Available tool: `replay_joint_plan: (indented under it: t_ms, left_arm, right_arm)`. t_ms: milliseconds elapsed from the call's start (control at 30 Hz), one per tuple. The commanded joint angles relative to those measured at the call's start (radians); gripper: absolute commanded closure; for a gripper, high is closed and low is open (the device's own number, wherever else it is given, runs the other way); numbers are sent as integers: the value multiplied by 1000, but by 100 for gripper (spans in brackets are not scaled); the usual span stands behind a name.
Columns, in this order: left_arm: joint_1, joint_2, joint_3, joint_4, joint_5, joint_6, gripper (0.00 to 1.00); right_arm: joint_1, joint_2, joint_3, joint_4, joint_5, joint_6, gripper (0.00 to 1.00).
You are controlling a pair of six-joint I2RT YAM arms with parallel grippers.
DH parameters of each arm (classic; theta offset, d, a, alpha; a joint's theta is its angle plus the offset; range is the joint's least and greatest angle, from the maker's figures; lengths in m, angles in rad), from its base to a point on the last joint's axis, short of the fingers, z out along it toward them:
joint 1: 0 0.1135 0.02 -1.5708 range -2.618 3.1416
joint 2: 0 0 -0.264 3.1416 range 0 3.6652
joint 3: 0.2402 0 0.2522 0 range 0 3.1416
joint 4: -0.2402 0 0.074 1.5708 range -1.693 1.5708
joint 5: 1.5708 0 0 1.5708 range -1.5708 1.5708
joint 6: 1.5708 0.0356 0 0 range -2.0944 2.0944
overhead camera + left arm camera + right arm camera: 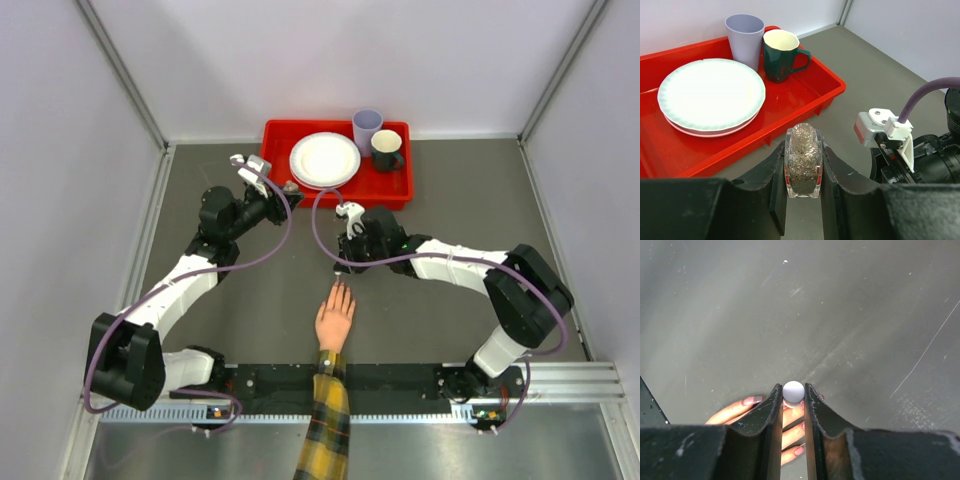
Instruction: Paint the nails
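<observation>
A peach hand with a yellow-and-dark plaid sleeve lies palm down near the table's front edge. Its pink nails show under my right gripper, which is shut on a small pale round cap held just above the fingertips. From above, the right gripper points down at the hand's fingertips. My left gripper is shut on a small clear bottle of glittery polish, held off the table near the red tray; from above, the left gripper is at the tray's front left.
A red tray at the back holds a white plate, a lilac cup and a dark green mug. Grey walls enclose the table on three sides. The right arm's wrist camera sits close to the bottle.
</observation>
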Motion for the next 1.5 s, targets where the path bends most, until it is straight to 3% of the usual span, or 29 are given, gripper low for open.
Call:
replay_joint_plan:
  t_ms: [0, 1467]
  left_arm:
    - [5, -23, -7, 51, 10, -4, 100]
    - [5, -28, -9, 37, 3, 11, 100]
  right_arm:
    - [8, 13, 49, 36, -19, 6, 100]
    - [13, 52, 44, 39, -11, 19, 100]
